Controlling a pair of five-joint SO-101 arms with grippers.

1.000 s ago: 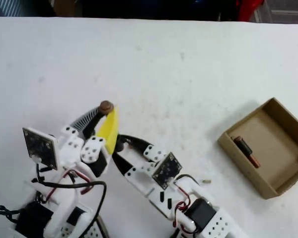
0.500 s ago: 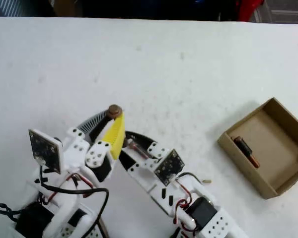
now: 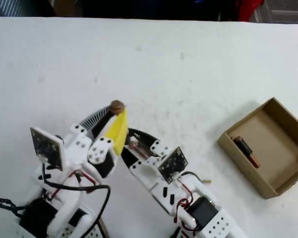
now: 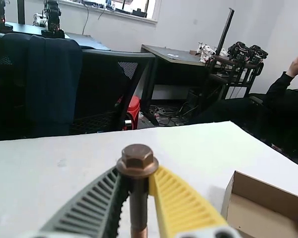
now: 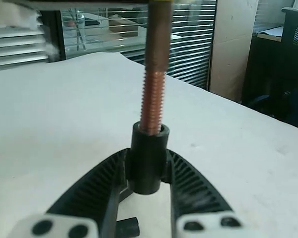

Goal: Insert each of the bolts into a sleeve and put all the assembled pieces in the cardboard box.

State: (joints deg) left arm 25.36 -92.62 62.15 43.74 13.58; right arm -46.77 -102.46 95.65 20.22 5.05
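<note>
Bolt: copper-coloured, hex head uppermost, standing upright; smooth shank above, fine thread lower down. My left pincer is clamped on the shank just under the head, with one ribbed grey finger and one ribbed yellow. The thread tip sits at the mouth of the sleeve, a short matte black tube, also upright. It looks just entered, though I can't judge how deep. My right pincer grips the sleeve between two black ribbed fingers. All this is at the near left-centre of the white table. Cardboard box: brown, open-topped, well apart to the right. One black-and-copper assembled piece lies inside along its left wall.
</note>
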